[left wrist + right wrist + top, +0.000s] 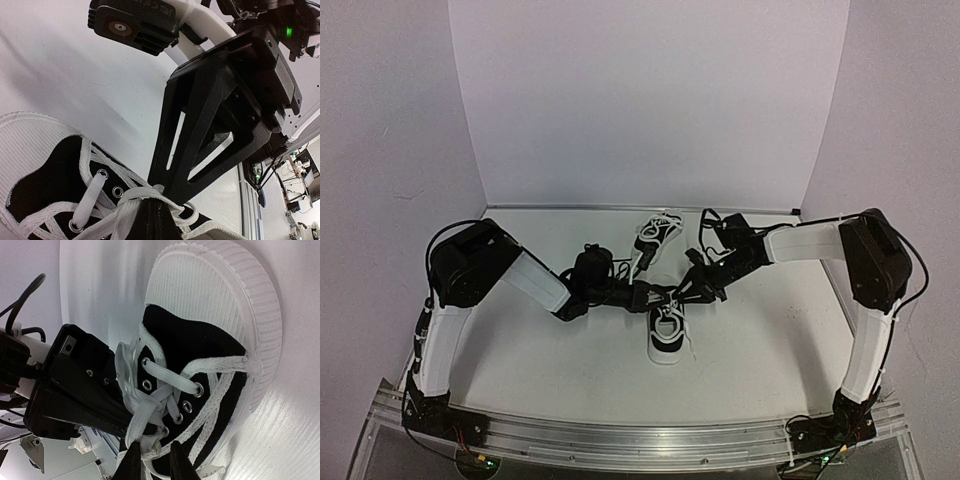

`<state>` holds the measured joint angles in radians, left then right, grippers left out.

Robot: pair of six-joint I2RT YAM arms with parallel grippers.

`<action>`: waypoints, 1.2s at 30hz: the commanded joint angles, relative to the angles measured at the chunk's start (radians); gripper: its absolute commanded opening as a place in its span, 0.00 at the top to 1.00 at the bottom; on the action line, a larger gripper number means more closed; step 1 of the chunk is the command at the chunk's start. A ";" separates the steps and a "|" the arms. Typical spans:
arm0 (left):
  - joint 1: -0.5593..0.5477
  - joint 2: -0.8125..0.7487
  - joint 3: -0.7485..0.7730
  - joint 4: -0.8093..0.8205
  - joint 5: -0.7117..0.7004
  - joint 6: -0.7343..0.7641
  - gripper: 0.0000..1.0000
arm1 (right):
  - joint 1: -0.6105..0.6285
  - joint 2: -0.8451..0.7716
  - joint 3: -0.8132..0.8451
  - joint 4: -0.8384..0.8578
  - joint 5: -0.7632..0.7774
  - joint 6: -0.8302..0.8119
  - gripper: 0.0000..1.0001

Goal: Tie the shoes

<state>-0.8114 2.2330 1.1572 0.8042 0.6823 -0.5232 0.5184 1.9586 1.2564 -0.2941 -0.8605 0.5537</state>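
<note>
Two small black sneakers with white soles lie on the table. The near shoe sits at the centre, toe towards the arms. The far shoe lies behind it with loose laces. Both grippers meet over the near shoe's laces. My left gripper comes in from the left. In the left wrist view its jaws are shut with a white lace pinched and draped over the tip. My right gripper comes in from the right. In the right wrist view its tips are open at the shoe's laces.
The white table is walled by white panels at the back and sides. An aluminium rail runs along the near edge between the arm bases. The left arm's wrist camera block stands up just left of the shoes.
</note>
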 commanded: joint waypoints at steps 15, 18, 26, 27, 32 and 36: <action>0.006 -0.087 -0.021 -0.036 0.009 0.046 0.90 | 0.020 -0.016 0.014 0.019 -0.017 -0.007 1.00; 0.015 -0.157 -0.055 -0.120 0.001 0.100 0.83 | 0.019 -0.035 0.001 0.018 0.001 -0.004 1.00; 0.029 -0.314 -0.048 -0.440 -0.003 0.303 0.74 | 0.019 -0.062 -0.007 0.013 0.033 0.000 1.00; 0.040 -0.328 -0.047 -0.459 -0.011 0.304 0.72 | 0.019 -0.065 -0.005 0.012 0.036 0.000 1.00; 0.104 -0.354 -0.003 -0.601 -0.061 0.331 0.59 | 0.019 -0.079 0.000 0.007 0.052 0.002 1.00; 0.128 -0.326 0.070 -0.719 -0.089 0.387 0.53 | 0.019 -0.087 -0.005 0.002 0.054 -0.002 1.00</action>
<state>-0.7091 1.9141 1.1335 0.2443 0.6387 -0.2190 0.5327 1.9268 1.2556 -0.2893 -0.8254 0.5522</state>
